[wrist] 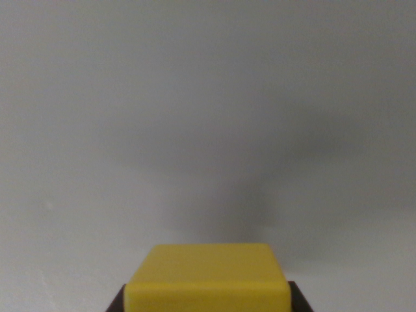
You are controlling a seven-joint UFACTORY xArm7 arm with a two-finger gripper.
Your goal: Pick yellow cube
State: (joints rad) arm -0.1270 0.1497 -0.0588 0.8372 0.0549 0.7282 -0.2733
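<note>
And here we are, looking down the wrist camera, and the smooth, glossy yellow plastic cube with softly rounded edges (208, 278) sits right at the bottom centre of the wrist view, pressed between two dark slivers at its lower corners. Those slivers look like the black jaws of the gripper (208, 304), one peeking out on the wrist view's left, one on the right, each flush against a side of the cube. So the jaws appear clenched on the cube, grasping it by opposite faces.

How far along? By my reading, the grasp is made. The plain, matte, pale grey worktop (208, 97) fills everything above, and a soft, blurred shadow spreads across it beyond the cube, which suggests the cube may already be off the surface. I cannot say that for certain, since the cube's underside is out of frame. If it is not lifted, only the raise remains.

The cube's top face is flat and evenly coloured, its front face a shade brighter. The worktop is featureless, no other objects anywhere.
</note>
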